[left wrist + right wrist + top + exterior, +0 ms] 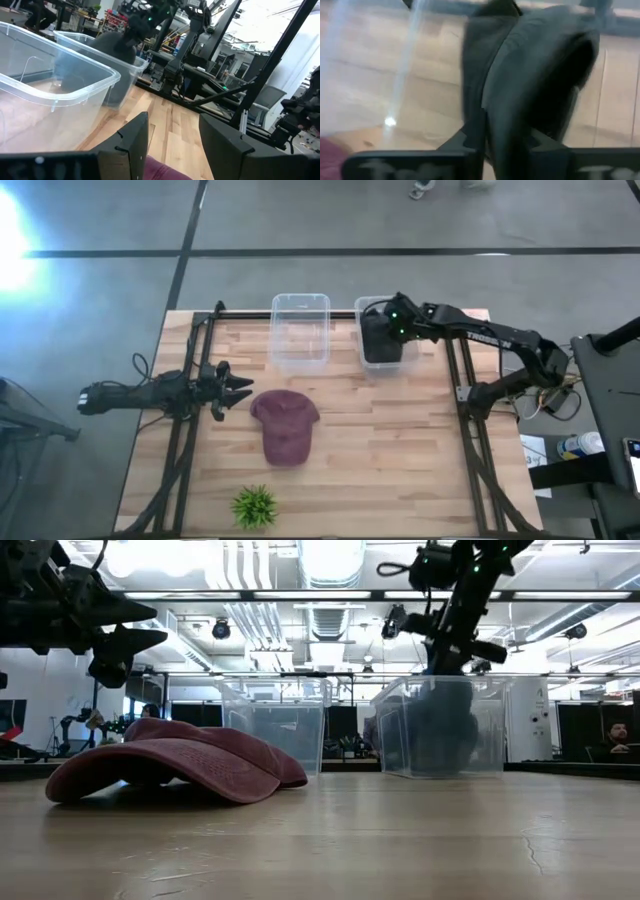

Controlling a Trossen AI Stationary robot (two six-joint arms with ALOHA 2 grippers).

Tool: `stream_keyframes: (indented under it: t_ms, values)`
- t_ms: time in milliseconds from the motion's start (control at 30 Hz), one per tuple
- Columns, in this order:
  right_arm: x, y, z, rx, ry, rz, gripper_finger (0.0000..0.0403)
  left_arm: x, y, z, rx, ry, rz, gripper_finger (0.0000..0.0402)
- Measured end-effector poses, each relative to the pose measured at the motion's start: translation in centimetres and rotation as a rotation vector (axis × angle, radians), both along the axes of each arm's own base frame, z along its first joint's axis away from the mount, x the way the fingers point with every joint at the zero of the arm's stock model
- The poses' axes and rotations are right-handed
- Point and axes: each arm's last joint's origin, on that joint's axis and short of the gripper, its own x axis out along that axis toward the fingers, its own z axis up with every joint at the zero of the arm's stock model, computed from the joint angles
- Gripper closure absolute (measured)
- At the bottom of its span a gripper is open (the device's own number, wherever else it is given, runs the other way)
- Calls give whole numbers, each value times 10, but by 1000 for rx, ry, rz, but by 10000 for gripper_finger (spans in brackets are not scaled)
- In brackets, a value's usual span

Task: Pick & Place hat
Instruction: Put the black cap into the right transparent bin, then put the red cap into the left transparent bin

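A maroon cap lies on the wooden table near its middle, brim toward the near edge; it also shows in the low view. My left gripper is open just left of the cap, above the table; the left wrist view shows its spread fingers over the cap's edge. My right gripper reaches into the right clear bin and is shut on a dark cap. The left clear bin holds nothing. My right gripper pinches a fold of the dark cap between its two fingers, coming from above and pointing down into the bin. The cap hangs below the fingers inside the bin, and its lower part reaches down to the bin's floor.
The two clear bins stand side by side at the table's far edge. A small green plant stands near the front edge. Black frame rails run along the table's left and right sides. There is bare wood right of the maroon cap.
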Motion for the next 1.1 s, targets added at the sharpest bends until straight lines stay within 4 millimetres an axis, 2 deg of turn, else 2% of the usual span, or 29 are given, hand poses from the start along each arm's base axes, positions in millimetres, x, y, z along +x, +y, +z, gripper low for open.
stream_keyframes:
  t_ms: [167,300,400,533,667,767,867,1033,1100]
  values:
    - [9,3,12,-42,-19,30,272,0,0,0,0,0,0,232]
    - [14,13,41,-147,-64,106,230,0,0,2,-46,-22,-1,232]
    - [13,22,69,-217,-127,166,212,0,-1,9,-224,-119,-30,232]
    - [15,42,101,-288,-198,284,205,-1,0,16,-597,-225,-71,232]
    - [21,65,120,-310,-257,442,208,-2,2,16,-637,-258,21,232]
    - [29,77,123,-259,-304,475,213,-3,7,16,-719,-343,185,232]
    - [37,84,119,-191,-333,465,218,-4,9,18,-846,-410,221,232]
    - [57,102,102,-24,-371,524,222,-1,6,14,-845,-328,148,232]
    - [69,110,91,23,-358,569,223,3,5,7,-821,-210,134,232]
